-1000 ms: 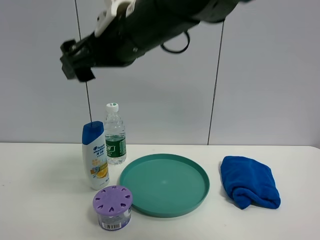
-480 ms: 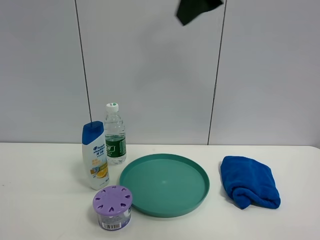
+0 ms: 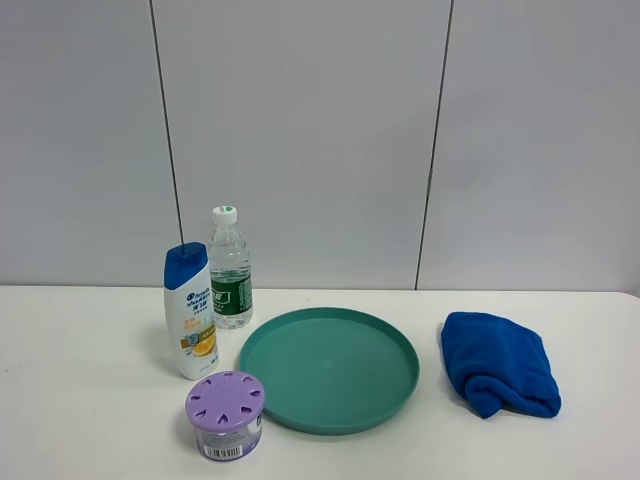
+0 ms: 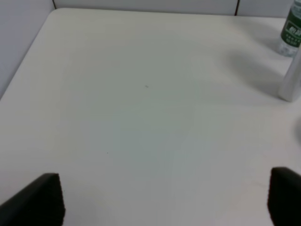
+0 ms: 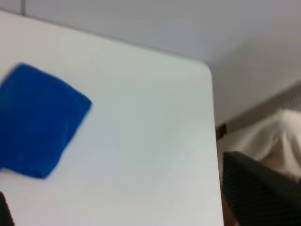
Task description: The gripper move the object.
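The object, a white shampoo bottle point(image 3: 190, 311) with a blue cap and blue and orange label, stands upright on the white table point(image 3: 90, 400), left of centre. Its white side also shows at the edge of the left wrist view point(image 4: 292, 80). No gripper shows in the exterior view. In the left wrist view my left gripper point(image 4: 162, 202) is open and empty above bare table, well apart from the bottle. In the blurred right wrist view my right gripper point(image 5: 131, 207) has its fingers wide apart and empty, high above the table's right corner.
A clear water bottle point(image 3: 230, 270) with a green label stands just behind the shampoo bottle point(image 4: 292, 28). A teal plate point(image 3: 330, 370) lies in the middle, a purple-lidded jar point(image 3: 225, 413) in front left, and a folded blue cloth point(image 3: 500, 362) at the right point(image 5: 40, 117).
The black arm that hung high above the bottles has swung up and to the right and left the exterior view. The things on the table have not moved.
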Available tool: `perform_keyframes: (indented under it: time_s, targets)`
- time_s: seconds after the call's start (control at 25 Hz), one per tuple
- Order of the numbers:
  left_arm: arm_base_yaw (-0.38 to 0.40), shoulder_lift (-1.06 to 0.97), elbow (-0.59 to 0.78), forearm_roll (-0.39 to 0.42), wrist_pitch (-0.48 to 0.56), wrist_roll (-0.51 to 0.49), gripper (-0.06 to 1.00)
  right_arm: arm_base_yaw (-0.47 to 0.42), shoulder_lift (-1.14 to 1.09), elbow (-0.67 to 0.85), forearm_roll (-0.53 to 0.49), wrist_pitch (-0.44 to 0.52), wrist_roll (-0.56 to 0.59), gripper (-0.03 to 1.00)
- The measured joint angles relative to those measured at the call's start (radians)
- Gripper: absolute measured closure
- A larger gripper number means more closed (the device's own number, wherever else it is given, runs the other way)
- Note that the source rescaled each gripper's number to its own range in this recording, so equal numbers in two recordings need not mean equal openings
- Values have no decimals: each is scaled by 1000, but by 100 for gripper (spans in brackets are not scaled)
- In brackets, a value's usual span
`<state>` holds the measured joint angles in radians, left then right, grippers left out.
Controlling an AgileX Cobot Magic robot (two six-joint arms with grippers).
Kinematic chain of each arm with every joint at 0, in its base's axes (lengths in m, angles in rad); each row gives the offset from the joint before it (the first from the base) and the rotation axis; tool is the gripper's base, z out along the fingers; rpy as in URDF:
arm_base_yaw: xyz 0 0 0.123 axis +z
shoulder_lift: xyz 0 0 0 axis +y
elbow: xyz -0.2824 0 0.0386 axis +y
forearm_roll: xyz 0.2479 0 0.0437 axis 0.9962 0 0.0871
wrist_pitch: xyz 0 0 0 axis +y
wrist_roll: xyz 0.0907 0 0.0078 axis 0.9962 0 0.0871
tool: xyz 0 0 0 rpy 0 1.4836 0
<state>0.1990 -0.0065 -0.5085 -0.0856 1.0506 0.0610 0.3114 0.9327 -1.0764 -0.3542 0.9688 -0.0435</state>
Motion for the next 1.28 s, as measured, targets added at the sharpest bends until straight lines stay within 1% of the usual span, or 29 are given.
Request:
perform_keyframes:
  time_s: [0.08, 0.2, 0.32, 0.4, 0.44, 0.56, 0.76, 0.88, 0.96, 1.0, 1.04, 1.16, 1.28]
  targets:
    - [0, 0, 0, 0, 0, 0, -6, -69, -118, 98, 40, 0, -1, 23]
    - [0, 0, 0, 0, 0, 0, -6, -164, -300, 194, 113, 19, -5, 23]
    - [0, 0, 0, 0, 0, 0, -6, -241, -461, 247, 165, 93, -3, 23]
    - [0, 0, 0, 0, 0, 0, -6, -266, -554, 276, 178, 145, 26, 23]
    - [0, 0, 0, 0, 0, 0, -6, -271, -598, 293, 181, 162, 44, 23]
    - [0, 0, 0, 0, 0, 0, -6, -276, -722, 357, 185, 176, 112, 23]
    - [0, 0, 0, 0, 0, 0, -6, -277, -922, 490, 186, 186, 134, 23]
    - [0, 0, 0, 0, 0, 0, -6, -277, -935, 541, 204, 196, 141, 23]
    - [0, 0, 0, 0, 0, 0, -6, -277, -935, 552, 224, 161, 141, 23]
    - [0, 0, 0, 0, 0, 0, -6, -277, -935, 562, 243, 126, 141, 23]
    - [0, 0, 0, 0, 0, 0, -6, -277, -935, 574, 272, 110, 140, 23]
    - [0, 0, 0, 0, 0, 0, -6, -277, -935, 584, 334, 100, 100, 23]
    - [0, 0, 0, 0, 0, 0, -6, -277, -935, 585, 354, 96, 79, 23]
